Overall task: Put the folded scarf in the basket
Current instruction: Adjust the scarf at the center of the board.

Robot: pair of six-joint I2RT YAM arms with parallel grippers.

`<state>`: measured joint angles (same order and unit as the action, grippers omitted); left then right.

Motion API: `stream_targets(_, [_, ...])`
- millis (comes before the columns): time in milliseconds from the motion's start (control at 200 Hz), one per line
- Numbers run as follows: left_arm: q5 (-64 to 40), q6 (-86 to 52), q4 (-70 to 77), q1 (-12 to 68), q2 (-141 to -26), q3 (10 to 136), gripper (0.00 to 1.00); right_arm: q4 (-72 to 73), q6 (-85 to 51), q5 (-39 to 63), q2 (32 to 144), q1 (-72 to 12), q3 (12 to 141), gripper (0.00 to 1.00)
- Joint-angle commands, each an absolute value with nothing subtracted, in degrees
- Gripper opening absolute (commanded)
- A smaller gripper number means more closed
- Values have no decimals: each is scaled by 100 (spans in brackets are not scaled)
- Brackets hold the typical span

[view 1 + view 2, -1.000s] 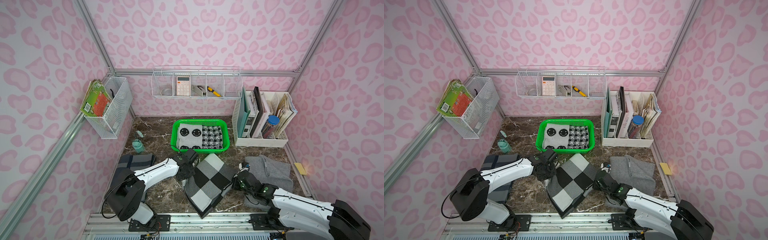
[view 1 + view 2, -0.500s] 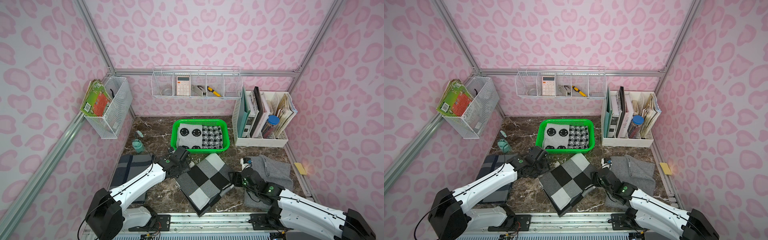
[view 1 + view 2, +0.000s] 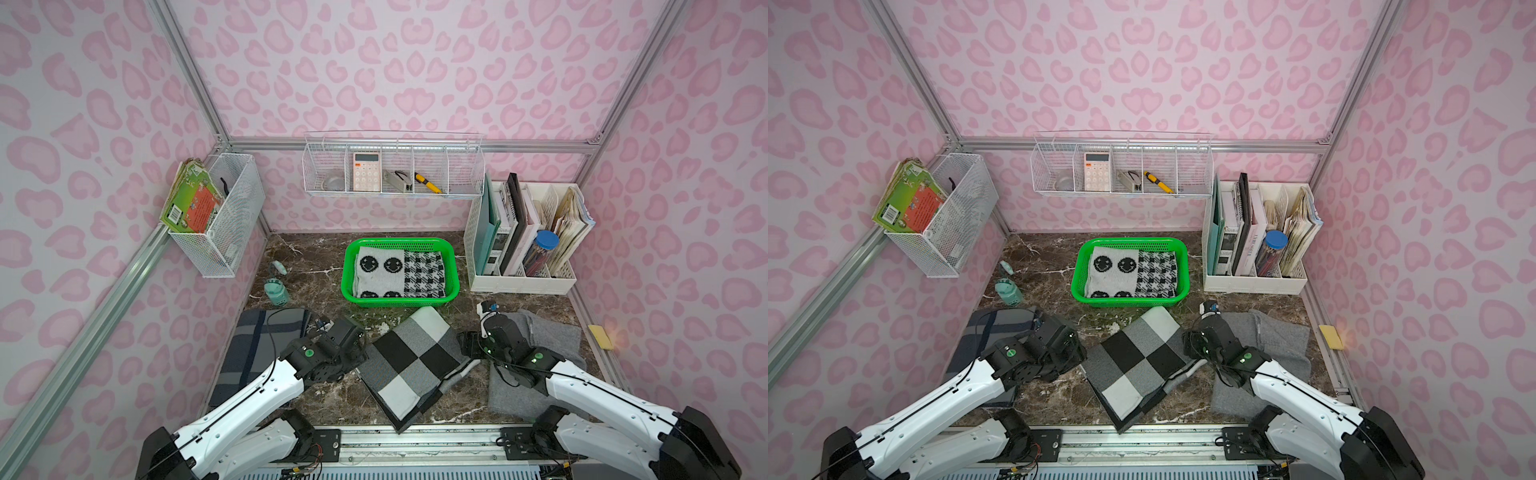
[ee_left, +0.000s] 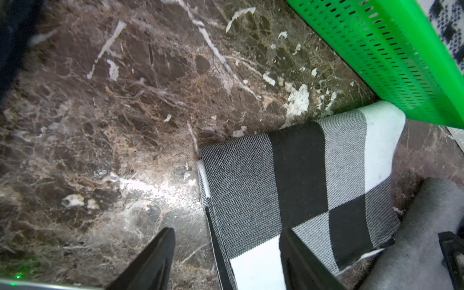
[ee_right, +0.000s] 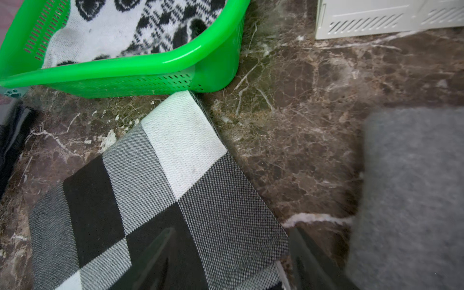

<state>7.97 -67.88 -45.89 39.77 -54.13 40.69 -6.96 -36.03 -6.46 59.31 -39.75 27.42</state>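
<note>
Folded scarf [image 3: 415, 365], checked in black, grey and white, is lying flat on the marble table [image 3: 316, 274] between the two grippers, outside the basket [image 3: 399, 302]. Its long axis is running diagonally. The white end is pointing ahead of both sets of fingertips and is lying just beside the basket's near wall, possibly touching it, though the right wrist view [image 5: 155, 190] is too blurred there to settle this. The opposite end is pointing back toward the arm bases.

Left gripper [image 4: 228, 231] is standing with its jaws apart, straddling one long edge of the scarf: one finger is hanging over bare marble, the other over the fabric. Right gripper [image 5: 232, 231] is likewise spread, with one finger over the scarf and the other over the table beside a grey cloth [image 5: 411, 190]. Neither is clamping anything.

Ahead of the grippers, the basket is holding a folded knit [image 3: 399, 272] patterned with smiley faces and houndstooth. Beyond the right gripper, a white file organiser [image 3: 523, 284] is holding books and a blue-lidded jar [image 3: 545, 241]. A wire rack [image 3: 392, 191] on the far wall is carrying a calculator [image 3: 367, 170] and a yellow-handled tool [image 3: 428, 183]. A wire wall basket [image 3: 224, 232], outward of the left gripper, is holding a green booklet [image 3: 191, 203].
</note>
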Motion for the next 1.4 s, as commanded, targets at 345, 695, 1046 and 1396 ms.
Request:
stream_targets(345, [555, -7626, -4370, 4310, -5122, 3320, 71, -291, -3272, -197, 7135, -3842, 3274, 70])
stream_targets(695, [443, -7851, -4036, 4386, -5062, 2938, 73, -212, -3243, -83, 7677, -3797, 3464, 69])
stream_targets(1046, [378, -8023, -3712, 4469, -5057, 2727, 72, -225, -3287, -164, 7698, -3764, 3442, 67])
stream_targets(1396, [395, -8341, -3539, 4526, -4822, 2332, 68, -80, -3349, -106, 8035, -3754, 3460, 65])
